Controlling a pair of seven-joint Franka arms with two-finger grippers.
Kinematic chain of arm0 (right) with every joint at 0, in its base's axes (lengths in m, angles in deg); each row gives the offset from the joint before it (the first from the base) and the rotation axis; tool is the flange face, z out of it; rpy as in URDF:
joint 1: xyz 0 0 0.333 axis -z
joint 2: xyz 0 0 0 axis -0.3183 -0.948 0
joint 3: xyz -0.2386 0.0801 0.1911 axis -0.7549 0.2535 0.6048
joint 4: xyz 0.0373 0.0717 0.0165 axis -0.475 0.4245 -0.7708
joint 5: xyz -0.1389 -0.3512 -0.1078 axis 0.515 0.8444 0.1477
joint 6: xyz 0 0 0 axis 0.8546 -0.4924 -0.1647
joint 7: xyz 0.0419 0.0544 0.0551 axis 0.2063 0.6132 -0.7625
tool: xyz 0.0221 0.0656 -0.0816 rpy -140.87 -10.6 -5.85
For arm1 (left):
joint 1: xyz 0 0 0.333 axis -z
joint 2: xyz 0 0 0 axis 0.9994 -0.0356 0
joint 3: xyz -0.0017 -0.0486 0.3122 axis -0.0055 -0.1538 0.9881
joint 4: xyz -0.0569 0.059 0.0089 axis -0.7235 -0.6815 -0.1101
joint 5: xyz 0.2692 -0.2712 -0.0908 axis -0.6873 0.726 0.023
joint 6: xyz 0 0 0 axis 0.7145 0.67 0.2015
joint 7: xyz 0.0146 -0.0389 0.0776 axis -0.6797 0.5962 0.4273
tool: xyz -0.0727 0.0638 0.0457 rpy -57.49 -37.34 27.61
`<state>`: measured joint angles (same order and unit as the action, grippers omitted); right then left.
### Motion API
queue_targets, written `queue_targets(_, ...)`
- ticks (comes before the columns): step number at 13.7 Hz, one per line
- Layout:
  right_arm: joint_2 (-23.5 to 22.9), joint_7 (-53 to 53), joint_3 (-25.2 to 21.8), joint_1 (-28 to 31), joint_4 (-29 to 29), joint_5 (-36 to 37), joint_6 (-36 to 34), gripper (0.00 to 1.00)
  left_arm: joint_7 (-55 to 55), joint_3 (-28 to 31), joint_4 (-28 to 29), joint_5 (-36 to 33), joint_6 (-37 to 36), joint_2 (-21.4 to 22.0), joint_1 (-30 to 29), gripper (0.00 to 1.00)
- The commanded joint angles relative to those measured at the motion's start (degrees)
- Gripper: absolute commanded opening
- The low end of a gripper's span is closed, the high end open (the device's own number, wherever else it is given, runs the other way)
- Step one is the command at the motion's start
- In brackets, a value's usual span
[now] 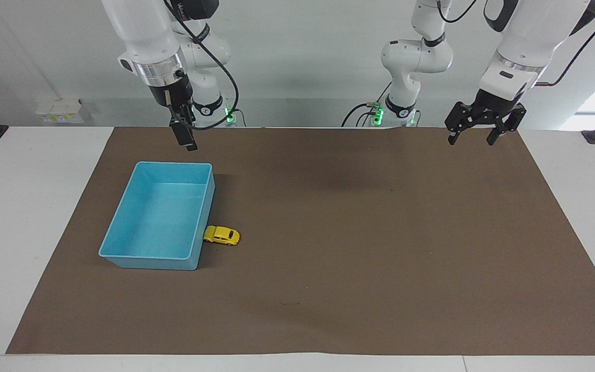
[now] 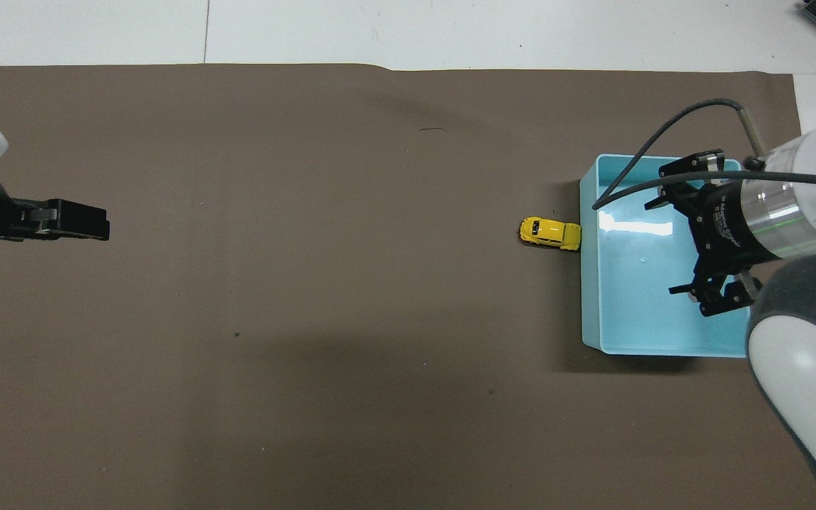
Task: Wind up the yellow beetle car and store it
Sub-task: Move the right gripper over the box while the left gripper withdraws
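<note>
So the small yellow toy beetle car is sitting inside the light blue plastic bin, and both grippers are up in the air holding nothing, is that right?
Not quite. The small yellow toy beetle car sits on the brown mat, outside the light blue plastic bin and against its wall, as the facing view shows. The rest holds: the left gripper and right gripper are up in the air, holding nothing.
</note>
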<state>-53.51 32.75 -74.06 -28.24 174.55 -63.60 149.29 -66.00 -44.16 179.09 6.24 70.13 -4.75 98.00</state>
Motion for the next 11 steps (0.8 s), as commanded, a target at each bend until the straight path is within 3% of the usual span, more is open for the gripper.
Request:
queue_targets(1,0.11,3.7,-0.08,-1.3,3.09,1.22,3.46,1.0,0.51,0.16,-0.37,-0.32,-0.69,0.3,-0.46,1.0)
queue_targets(11,-5.34,11.52,0.01,-4.82,6.27,4.21,9.79,1.0,0.16,0.07,-0.89,-0.14,-5.52,2.85,-0.29,1.0)
